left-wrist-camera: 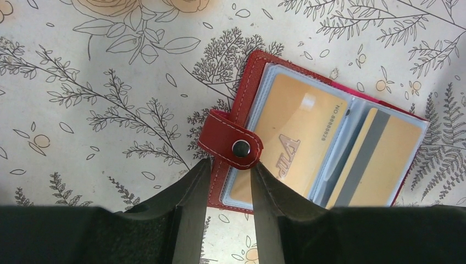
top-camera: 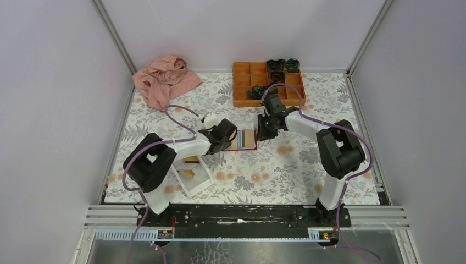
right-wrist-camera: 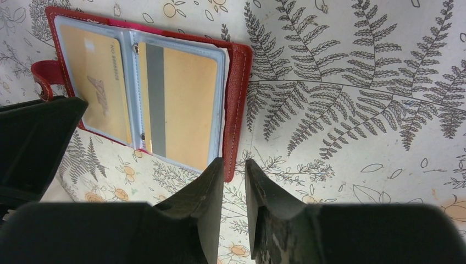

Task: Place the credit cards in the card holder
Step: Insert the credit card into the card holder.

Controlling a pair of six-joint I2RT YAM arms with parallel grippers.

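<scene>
Top view: one card holder [top-camera: 245, 140] lies open on the flowered table [top-camera: 308, 176], about mid-table, between the two grippers. The left gripper [top-camera: 231, 138] is at its left edge and the right gripper [top-camera: 262, 132] at its right edge. One white tray [top-camera: 202, 186] sits near-left under the left arm, with one loose card [top-camera: 189, 174], golden-tan, in it (another tan patch at the tray's far end is too small to call). One orange compartment box [top-camera: 242, 82] stands at the far side and one pink cloth [top-camera: 164, 80] lies far-left.

Left wrist view: the holder is dark red with pale stitching and pale blue clear sleeves. It holds two credit cards [left-wrist-camera: 291, 140], one per sleeve. One shows a slanted logo and a printed number, the other a grey stripe. One snap tab [left-wrist-camera: 231, 144] folds over the left edge. The left gripper's fingers [left-wrist-camera: 192, 192] stand a narrow slot apart, with the red edge showing between them (pinched or only straddled, I cannot tell).

Right wrist view: the same two cards show. The right gripper's jaws are nearly together, with the holder's right corner at the slot; whether they grip it is unclear.
</scene>
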